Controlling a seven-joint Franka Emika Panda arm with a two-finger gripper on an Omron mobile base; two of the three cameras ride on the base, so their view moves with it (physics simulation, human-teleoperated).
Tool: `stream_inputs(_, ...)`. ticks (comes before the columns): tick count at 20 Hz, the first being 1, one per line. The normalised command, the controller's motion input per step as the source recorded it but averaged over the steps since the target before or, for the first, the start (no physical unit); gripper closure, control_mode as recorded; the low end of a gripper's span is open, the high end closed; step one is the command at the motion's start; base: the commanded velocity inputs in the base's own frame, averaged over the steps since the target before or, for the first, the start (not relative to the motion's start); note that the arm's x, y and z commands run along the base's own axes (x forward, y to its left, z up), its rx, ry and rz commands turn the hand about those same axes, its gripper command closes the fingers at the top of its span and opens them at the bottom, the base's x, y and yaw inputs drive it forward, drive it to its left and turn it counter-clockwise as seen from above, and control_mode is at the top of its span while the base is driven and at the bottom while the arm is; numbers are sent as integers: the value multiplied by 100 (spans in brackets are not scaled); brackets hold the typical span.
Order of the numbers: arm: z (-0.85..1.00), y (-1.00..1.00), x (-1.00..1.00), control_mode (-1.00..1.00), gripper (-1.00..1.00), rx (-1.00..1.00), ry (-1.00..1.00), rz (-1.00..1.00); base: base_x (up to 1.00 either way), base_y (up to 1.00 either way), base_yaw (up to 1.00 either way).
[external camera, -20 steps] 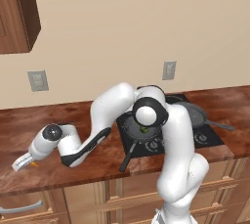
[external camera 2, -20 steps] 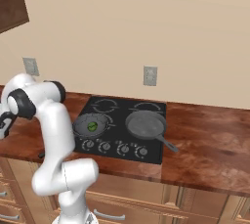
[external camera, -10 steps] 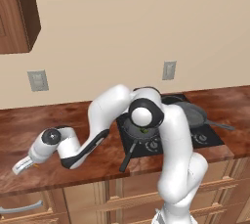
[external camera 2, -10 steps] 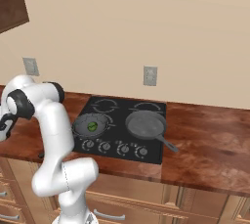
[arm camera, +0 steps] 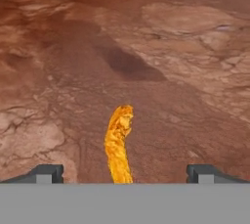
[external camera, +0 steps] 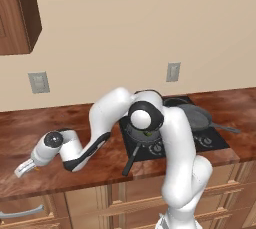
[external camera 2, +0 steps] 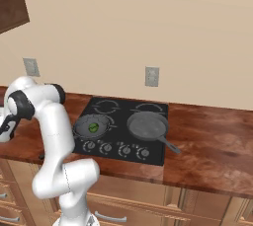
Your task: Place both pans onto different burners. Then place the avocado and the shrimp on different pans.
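The orange shrimp (arm camera: 118,145) lies on the brown counter (arm camera: 176,47), between the spread fingertips of my gripper (arm camera: 125,173), which is open and close above it. In the left base view the gripper (external camera: 22,169) hangs low over the counter far left of the cooktop. One pan (external camera 2: 92,127) sits on the front left burner with the green avocado (external camera 2: 92,127) inside it. The other pan (external camera 2: 147,125) stands bare on the front right burner, handle pointing to the front right. My arm partly hides the left pan (external camera: 142,134) in the left base view.
The rear burners (external camera 2: 106,105) of the black cooktop (external camera 2: 123,146) are bare. Knobs run along its front edge. Wall outlets (external camera: 39,82) sit above the counter, and a wooden cabinet (external camera: 17,13) hangs at the upper left. The left pan's handle (external camera: 131,159) juts toward the counter's front edge.
The hand has dipped slightly lower over the counter at the far left. The jaws have stayed open. Pans and avocado have not moved.
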Motion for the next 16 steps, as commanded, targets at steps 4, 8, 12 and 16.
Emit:
stream_inputs(4,-22,1,18,-100,-100,0,4,0,0,0,0)
stream_inputs(8,-26,6,5,-100,-100,0,5,0,0,0,0)
stream_inputs(12,-18,7,6,-100,-100,0,3,0,0,0,0)
stream_inputs(16,-13,21,0,-100,100,0,1,0,0,0,0)
